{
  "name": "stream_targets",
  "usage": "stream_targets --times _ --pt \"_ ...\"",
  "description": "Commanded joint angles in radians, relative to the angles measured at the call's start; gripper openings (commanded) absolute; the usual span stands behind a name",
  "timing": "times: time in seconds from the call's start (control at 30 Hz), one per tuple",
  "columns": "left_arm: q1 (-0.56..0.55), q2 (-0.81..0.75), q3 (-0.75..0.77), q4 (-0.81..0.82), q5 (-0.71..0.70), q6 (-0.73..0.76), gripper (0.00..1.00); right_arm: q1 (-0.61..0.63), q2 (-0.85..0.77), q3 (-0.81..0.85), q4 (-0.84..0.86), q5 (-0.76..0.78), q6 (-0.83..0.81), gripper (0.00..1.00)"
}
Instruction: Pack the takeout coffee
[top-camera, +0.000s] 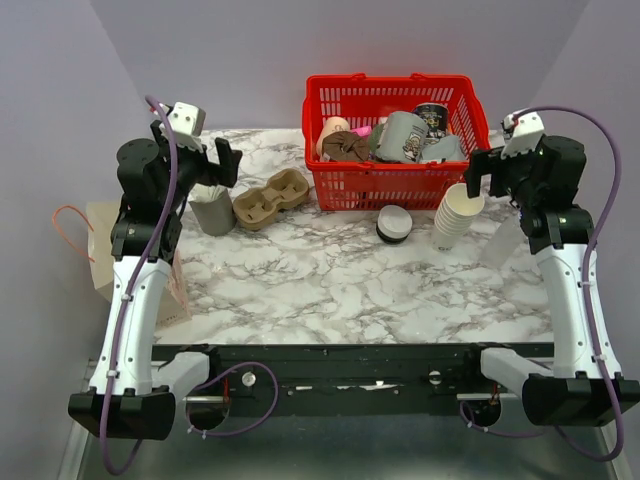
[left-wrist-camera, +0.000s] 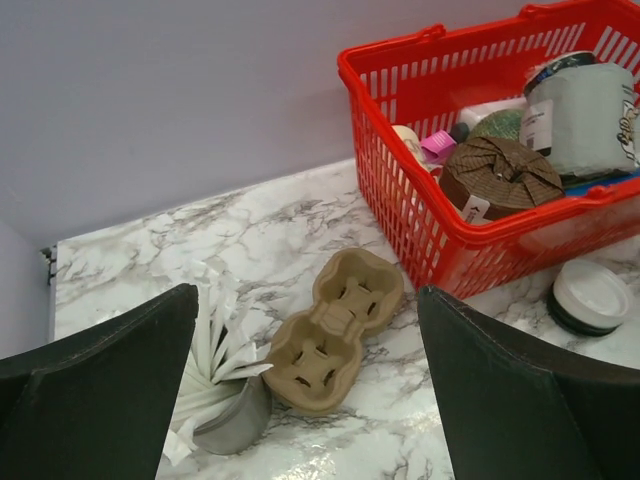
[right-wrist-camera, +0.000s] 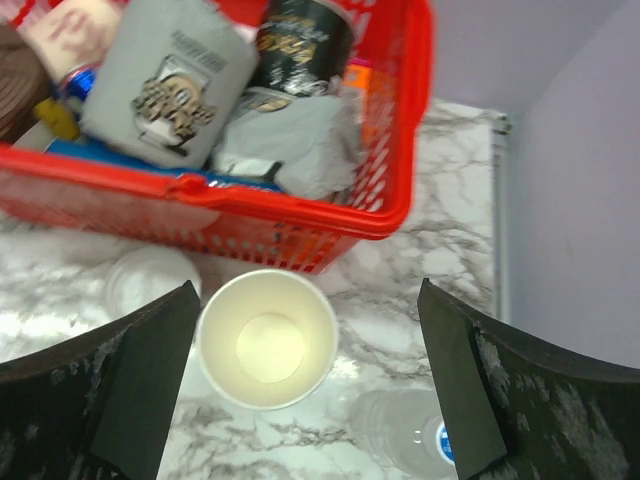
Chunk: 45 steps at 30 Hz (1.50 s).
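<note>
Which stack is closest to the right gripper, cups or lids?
The tall stack of lidless paper cups, just below the open right gripper and framed between its fingers in the right wrist view. The short lid stack sits farther left, in front of the red basket.

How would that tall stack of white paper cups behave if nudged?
The stack of paper cups is tall and narrow, so it would probably tip easily. It looks empty and thin-walled from above, so it is likely light and easily crushed.

Both arms raised, both hands spread wide.
The left arm (top-camera: 140, 280) and right arm (top-camera: 570, 290) rise from their bases and bend forward at the top; the left hand (top-camera: 197, 155) and right hand (top-camera: 497, 172) hang with fingers wide apart, gripping nothing.
</note>
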Motion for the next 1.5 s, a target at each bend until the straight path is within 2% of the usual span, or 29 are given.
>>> stream_targets --times 0.0,0.03,0.1,0.17,0.27,0.43,0.5,0.6,0.87,1.07,1.27,1.47 --pt "0.0 -0.002 -0.021 -0.017 0.164 0.055 0.99 -0.002 0.042 0.062 -0.233 -0.31 -0.233 1.0" --pt "0.0 -0.008 -0.032 -0.014 0.177 0.05 0.98 -0.002 0.058 0.098 -0.285 -0.43 -0.291 1.0" --pt "0.0 -0.014 -0.066 -0.016 0.2 0.029 0.97 0.003 0.108 0.126 -0.379 -0.47 -0.359 1.0" --pt "0.0 -0.029 -0.086 -0.02 0.215 0.025 0.96 0.001 0.151 0.165 -0.408 -0.456 -0.367 0.98" --pt "0.0 -0.042 -0.109 -0.037 0.275 0.035 0.96 0.003 0.177 0.198 -0.467 -0.447 -0.447 0.88" --pt "0.0 -0.025 -0.113 -0.039 0.295 0.027 0.96 0.003 0.246 0.221 -0.6 -0.43 -0.617 0.76" --pt "0.0 -0.022 -0.115 -0.034 0.307 0.027 0.96 0.003 0.277 0.226 -0.663 -0.41 -0.674 0.68" --pt "0.0 -0.019 -0.126 -0.022 0.304 -0.008 0.96 0.0 0.332 0.226 -0.674 -0.354 -0.683 0.59" --pt "0.0 -0.017 -0.143 -0.001 0.306 -0.024 0.96 0.001 0.357 0.243 -0.619 -0.314 -0.683 0.57" --pt "0.0 -0.02 -0.149 -0.005 0.306 -0.021 0.96 0.001 0.409 0.283 -0.636 -0.3 -0.7 0.5" --pt "0.0 -0.028 -0.156 -0.008 0.301 -0.014 0.96 0.003 0.424 0.298 -0.659 -0.298 -0.711 0.38" --pt "0.0 -0.03 -0.166 0.006 0.298 -0.018 0.96 0.003 0.406 0.303 -0.666 -0.297 -0.711 0.22"
